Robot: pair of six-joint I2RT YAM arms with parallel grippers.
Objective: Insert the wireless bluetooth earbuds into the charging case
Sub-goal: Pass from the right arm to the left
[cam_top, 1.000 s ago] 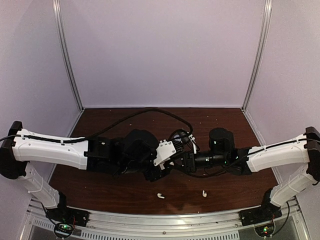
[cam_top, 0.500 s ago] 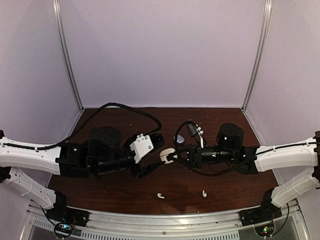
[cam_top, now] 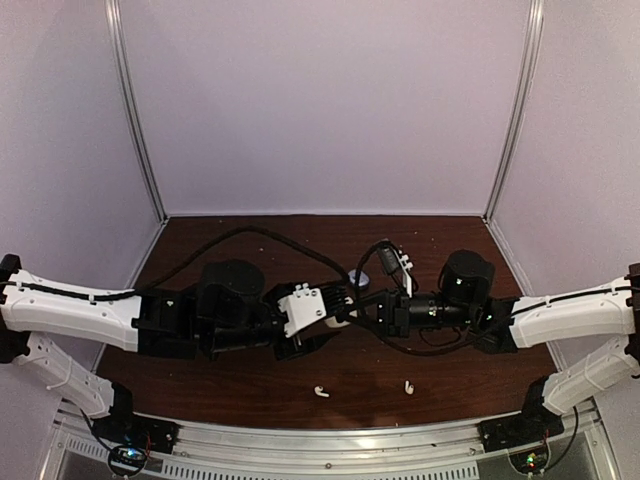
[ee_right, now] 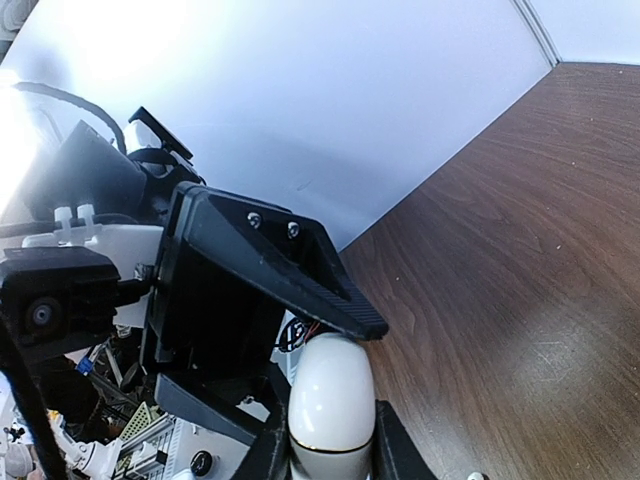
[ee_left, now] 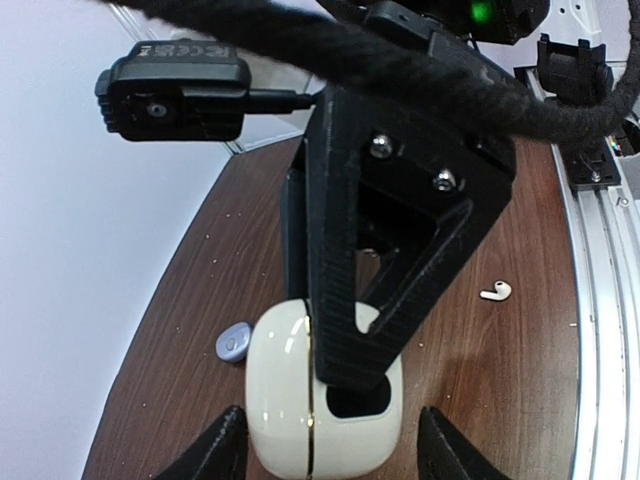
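A white charging case [ee_left: 300, 400] is held above the table, lid shut, a gold seam around it. My right gripper [ee_right: 330, 455] is shut on it [ee_right: 330, 395]; its black fingers [ee_left: 350, 300] come down over the case in the left wrist view. My left gripper [ee_left: 330, 455] is open, its fingertips [ee_left: 215, 450] flanking the case. In the top view both grippers, left [cam_top: 336, 300] and right [cam_top: 350, 314], meet mid-table. Two white earbuds [cam_top: 320, 392] [cam_top: 408, 386] lie on the wood near the front; one shows in the left wrist view [ee_left: 494, 291]. No dark purple earbuds show.
A small lavender oval object [ee_left: 233, 343] lies on the brown table [cam_top: 450, 250] just behind the grippers. Black cables [cam_top: 250, 238] loop over the left arm. A metal rail [cam_top: 330, 450] runs along the front edge; white walls enclose the other sides.
My left arm drew back to the left, then came right again, and its open fingers now flank the case. My right gripper has kept hold of the case.
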